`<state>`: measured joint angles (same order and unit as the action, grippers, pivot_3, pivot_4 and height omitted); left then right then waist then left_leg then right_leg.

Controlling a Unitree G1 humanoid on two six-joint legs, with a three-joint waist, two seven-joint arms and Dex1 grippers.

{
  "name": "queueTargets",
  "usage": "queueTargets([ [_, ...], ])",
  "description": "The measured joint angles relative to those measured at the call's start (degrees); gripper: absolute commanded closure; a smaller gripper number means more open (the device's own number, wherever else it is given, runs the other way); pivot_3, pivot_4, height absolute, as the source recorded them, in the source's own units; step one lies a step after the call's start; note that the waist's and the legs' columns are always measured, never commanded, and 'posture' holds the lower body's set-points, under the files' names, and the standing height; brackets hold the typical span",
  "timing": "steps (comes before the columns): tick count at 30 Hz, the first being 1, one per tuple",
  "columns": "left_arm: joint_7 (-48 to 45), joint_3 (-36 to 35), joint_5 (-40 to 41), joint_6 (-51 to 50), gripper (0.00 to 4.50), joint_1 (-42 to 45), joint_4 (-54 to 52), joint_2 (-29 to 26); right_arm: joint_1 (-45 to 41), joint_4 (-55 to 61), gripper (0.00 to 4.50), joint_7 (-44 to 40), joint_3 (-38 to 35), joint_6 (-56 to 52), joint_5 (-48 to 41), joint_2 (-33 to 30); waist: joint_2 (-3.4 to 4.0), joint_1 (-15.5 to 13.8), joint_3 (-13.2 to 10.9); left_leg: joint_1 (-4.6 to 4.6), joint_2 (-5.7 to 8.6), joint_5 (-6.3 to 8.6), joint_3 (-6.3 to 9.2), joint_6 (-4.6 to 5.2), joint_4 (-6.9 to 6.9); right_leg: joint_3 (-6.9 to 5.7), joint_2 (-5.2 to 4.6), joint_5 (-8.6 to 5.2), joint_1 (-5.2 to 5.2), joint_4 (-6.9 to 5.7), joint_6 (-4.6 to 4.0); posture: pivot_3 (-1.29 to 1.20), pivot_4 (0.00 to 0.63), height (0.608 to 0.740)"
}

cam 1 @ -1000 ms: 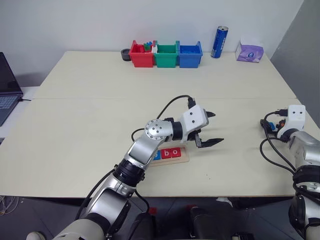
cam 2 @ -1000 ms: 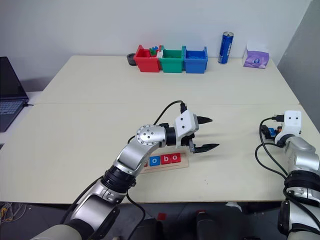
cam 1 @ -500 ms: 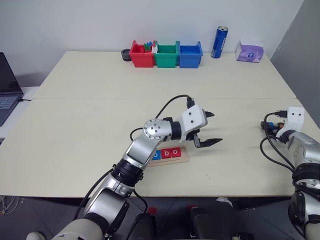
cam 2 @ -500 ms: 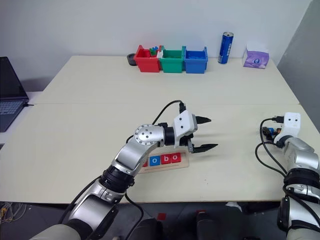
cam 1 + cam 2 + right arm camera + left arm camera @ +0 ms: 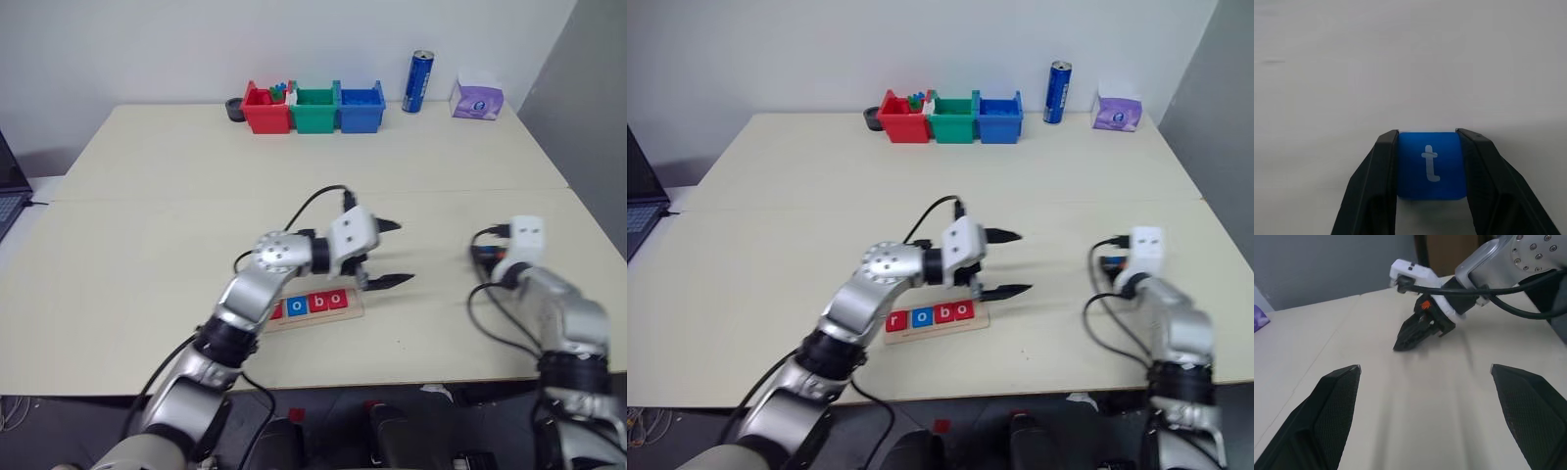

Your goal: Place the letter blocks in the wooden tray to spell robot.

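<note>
Head views: wooden tray (image 5: 936, 324) lower centre on the table (image 5: 774, 245), carrying tiles r, o, b, o (image 5: 930, 315). Left gripper (image 5: 1004, 262) just right of the tray, fingers wide apart, empty. Right gripper (image 5: 482, 262) at right.

Left wrist view: own fingers (image 5: 1332, 401) spread, nothing between.

Right wrist view: fingers (image 5: 1378, 181) clamp the blue t block (image 5: 1431, 165) at lower centre.

Head stereo pair looks forward and down over the table (image 5: 147, 196), both eyes sharing the whole tabletop. Left wrist camera looks level along the surface; right wrist camera sits close above it, facing down.
</note>
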<state>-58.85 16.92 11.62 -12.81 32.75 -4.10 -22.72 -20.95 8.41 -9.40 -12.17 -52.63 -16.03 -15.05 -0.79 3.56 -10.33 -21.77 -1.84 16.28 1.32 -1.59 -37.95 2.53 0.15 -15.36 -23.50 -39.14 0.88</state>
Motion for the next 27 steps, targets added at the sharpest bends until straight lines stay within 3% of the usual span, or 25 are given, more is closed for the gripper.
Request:
queueTargets([
  [4, -3.7, -3.2, 3.0, -1.0, 0.00, -5.9, -4.4, -7.7, 1.9, 10.3, 3.04, 5.5, 6.8, -8.5, -1.0, 9.5, 0.01, -0.8, 0.0, -0.13, 0.08, -0.01, 0.13, -0.01, -0.04, -0.24, 0.04, -0.01, -0.08, -0.03, -0.03, 0.00, 0.150, 0.740],
  [8, -4.5, -5.9, 4.1, -1.4, 0.00, -10.5, -7.6, -12.0, 4.0, 13.7, 3.04, 8.5, 9.6, -10.6, 0.1, 11.4, -0.04, -2.1, 0.0, -0.18, 0.21, 0.00, 0.03, 0.00, -0.14, -0.23, -0.44, -0.01, 0.07, 0.20, 0.17, 0.00, 0.150, 0.740],
  [22, -1.4, -7.2, 4.1, -1.7, 0.00, -13.4, -9.9, -12.1, 8.3, 22.1, 3.04, 9.8, 10.4, -16.8, 1.5, 9.6, -0.19, -2.0, 0.1, -0.15, 0.28, 0.01, 0.09, 0.01, -0.06, -0.34, -0.19, -0.05, 0.08, 0.19, 0.21, 0.00, 0.150, 0.740],
  [27, -0.7, -7.2, 4.0, -1.7, 0.00, -12.3, -9.5, -10.9, 10.3, 24.3, 1.28, 9.5, 11.4, -16.7, 1.4, 9.8, -0.26, -1.9, 0.1, -0.12, 0.29, 0.01, 0.08, 0.01, -0.08, -0.30, -0.18, -0.10, 0.08, 0.19, 0.30, 0.00, 0.150, 0.740],
])
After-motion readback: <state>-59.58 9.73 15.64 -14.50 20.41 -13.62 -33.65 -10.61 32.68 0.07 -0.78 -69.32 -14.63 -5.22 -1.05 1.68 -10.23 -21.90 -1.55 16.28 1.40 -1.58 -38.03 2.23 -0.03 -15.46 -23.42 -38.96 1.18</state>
